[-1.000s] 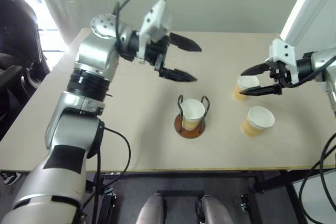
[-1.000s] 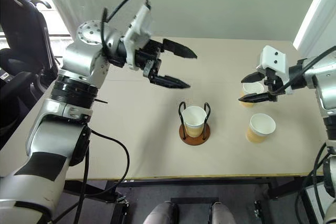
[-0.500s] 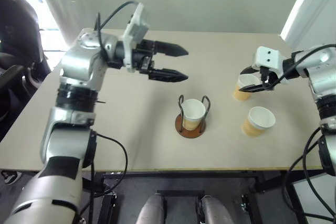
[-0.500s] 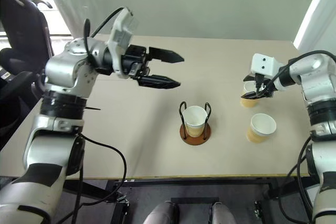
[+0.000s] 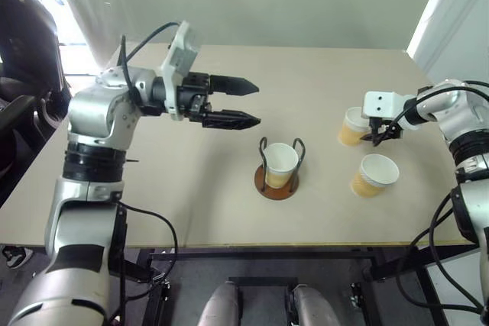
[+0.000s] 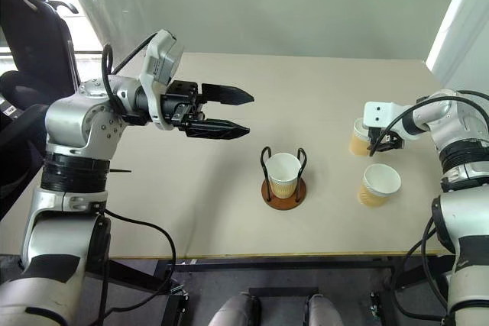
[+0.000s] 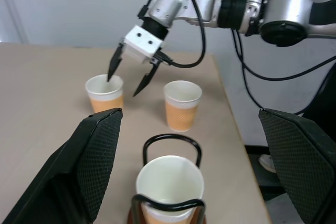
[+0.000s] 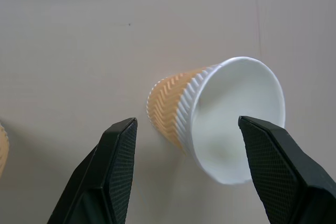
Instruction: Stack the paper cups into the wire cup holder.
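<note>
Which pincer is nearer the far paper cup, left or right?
Right. The right pincer stands open around the far paper cup; the left pincer hovers open beyond the wire cup holder, well away.

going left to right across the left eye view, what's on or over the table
Left end effector → holder with a cup in it → far cup → right end effector, at that cup. The near cup overlaps those two.
</note>
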Motion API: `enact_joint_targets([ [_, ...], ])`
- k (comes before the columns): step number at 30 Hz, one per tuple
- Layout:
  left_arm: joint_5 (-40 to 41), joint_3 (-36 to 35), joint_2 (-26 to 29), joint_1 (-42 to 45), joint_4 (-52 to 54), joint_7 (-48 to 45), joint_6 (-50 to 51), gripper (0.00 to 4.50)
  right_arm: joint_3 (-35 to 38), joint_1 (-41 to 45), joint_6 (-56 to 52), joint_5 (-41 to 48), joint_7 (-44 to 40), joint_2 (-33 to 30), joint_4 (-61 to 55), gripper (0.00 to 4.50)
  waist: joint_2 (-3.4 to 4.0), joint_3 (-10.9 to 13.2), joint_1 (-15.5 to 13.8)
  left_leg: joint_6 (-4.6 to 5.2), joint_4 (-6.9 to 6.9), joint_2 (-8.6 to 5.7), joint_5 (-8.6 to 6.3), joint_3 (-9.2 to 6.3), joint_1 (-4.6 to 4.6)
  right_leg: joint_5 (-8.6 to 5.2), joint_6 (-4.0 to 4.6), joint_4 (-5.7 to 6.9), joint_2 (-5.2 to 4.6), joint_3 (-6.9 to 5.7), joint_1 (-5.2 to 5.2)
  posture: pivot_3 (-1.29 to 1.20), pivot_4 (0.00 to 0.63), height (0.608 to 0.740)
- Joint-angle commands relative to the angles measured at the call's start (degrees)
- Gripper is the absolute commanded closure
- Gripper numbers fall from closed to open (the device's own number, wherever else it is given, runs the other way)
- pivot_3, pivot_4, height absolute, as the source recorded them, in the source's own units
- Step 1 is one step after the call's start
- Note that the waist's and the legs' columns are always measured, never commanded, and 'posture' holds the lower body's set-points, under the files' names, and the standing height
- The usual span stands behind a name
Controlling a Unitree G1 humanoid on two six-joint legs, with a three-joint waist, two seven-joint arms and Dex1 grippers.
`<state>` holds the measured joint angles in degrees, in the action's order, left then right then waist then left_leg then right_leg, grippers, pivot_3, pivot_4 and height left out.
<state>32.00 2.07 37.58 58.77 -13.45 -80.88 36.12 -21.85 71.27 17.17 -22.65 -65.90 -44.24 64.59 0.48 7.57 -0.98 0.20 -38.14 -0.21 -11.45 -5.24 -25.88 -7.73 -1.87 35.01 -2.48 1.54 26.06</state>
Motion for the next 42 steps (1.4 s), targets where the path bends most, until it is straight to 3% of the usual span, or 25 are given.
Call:
enact_joint_targets([
  [1,0.0,-3.0,1.0,-0.3,0.8,0.0,-3.4,0.03,0.2,2.6,1.3,-0.9,0.9,0.1,0.5,1.37,0.00,0.0,0.0,0.00,0.01,0.00,0.00,0.00,0.00,0.00,0.00,-0.01,0.00,0.00,0.00,0.00,0.150,0.740],
  [11,-0.3,-2.8,3.6,-2.8,-2.3,-5.5,-7.5,0.03,-1.9,3.4,3.0,-5.2,3.5,1.5,2.9,1.37,0.01,0.0,0.0,-0.07,0.12,0.00,-0.05,-0.01,-0.04,-0.01,0.02,-0.06,0.00,-0.01,0.04,0.00,0.150,0.740],
  [20,-0.9,-2.1,5.3,-3.7,-4.6,-9.5,-6.8,0.00,-2.1,3.5,3.8,-6.9,2.6,2.3,3.4,4.48,0.01,0.0,0.0,-0.13,0.16,0.00,-0.08,-0.02,-0.07,-0.02,0.05,-0.06,-0.01,-0.01,0.10,0.00,0.150,0.740],
  [30,-3.2,-0.2,5.3,-2.3,-9.9,-11.6,-9.3,0.00,-0.6,2.3,5.2,-4.7,-6.1,-1.3,-4.0,4.48,0.03,0.0,-0.1,-0.16,0.23,0.00,-0.10,-0.02,-0.12,-0.06,0.11,-0.07,-0.01,-0.01,0.17,0.00,0.150,0.740],
  [42,-3.1,5.6,4.1,0.0,-17.7,-11.6,-14.9,0.00,5.4,-5.6,-9.1,7.4,-21.6,-8.5,-38.6,4.48,0.02,0.0,0.1,-0.20,0.23,0.00,-0.14,-0.03,-0.16,-0.14,0.19,-0.11,0.01,-0.01,0.18,0.00,0.150,0.740],
])
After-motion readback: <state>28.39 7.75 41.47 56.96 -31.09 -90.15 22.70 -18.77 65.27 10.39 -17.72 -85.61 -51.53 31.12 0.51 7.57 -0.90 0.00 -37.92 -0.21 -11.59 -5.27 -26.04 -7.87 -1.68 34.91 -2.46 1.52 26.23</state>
